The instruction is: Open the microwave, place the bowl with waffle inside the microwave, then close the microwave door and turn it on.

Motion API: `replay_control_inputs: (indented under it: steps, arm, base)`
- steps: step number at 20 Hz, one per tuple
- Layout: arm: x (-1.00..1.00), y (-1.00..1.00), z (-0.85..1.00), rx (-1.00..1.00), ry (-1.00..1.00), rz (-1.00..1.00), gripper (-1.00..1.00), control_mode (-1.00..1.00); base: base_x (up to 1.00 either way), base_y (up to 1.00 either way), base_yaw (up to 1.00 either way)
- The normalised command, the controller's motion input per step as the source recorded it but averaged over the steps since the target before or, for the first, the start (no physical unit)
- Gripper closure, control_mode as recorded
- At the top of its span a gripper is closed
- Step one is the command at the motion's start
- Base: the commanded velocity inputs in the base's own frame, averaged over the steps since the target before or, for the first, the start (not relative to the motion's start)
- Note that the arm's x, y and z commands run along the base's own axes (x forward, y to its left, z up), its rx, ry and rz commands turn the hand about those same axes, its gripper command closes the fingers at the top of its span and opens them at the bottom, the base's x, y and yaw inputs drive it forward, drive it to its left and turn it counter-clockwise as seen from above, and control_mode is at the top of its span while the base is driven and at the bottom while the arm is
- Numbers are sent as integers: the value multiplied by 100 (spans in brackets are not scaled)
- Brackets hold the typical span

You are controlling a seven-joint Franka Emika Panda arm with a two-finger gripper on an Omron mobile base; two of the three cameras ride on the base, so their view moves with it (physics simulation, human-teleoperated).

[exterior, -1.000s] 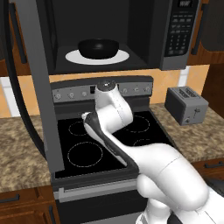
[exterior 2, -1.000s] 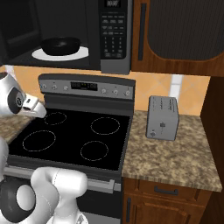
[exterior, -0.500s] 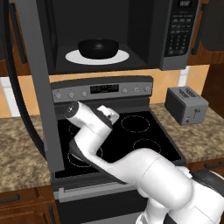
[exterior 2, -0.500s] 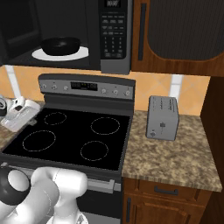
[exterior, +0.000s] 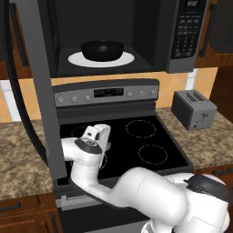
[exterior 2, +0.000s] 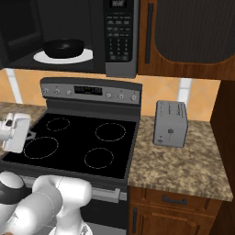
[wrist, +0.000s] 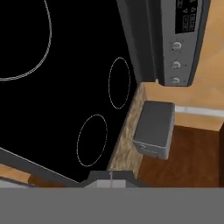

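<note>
Left base view shows me the bowl (exterior: 103,49) seated inside the microwave (exterior: 136,41), door (exterior: 38,86) still swung open; gripper (exterior: 96,135) closed, empty; closing and starting remain.

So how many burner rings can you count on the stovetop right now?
4 in the right base view: back left, back right, front left, front right. None look hidden there.

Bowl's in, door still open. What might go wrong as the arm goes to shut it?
1. The microwave door hangs wide open over the stove's left edge, with the arm low beside it; a swing may knock it.
2. The bowl sits near the plate's middle; a hard slam may shift it.
</note>
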Motion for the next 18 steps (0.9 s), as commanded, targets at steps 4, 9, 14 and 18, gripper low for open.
replay_control_inputs:
  steps: [4, 9, 14, 18]
  arm:
    - [-71, 54, 36, -29, 0, 0, 100, -100]
    - [-84, 60, 50, -29, 0, 0, 100, -100]
    - [-62, 67, 62, -21, 0, -1, 100, -100]
    - [-14, 91, 53, -16, -2, 0, 100, -100]
  base:
    - [0, 0, 0]
    - [0, 0, 0]
    - [0, 0, 0]
    - [0, 0, 0]
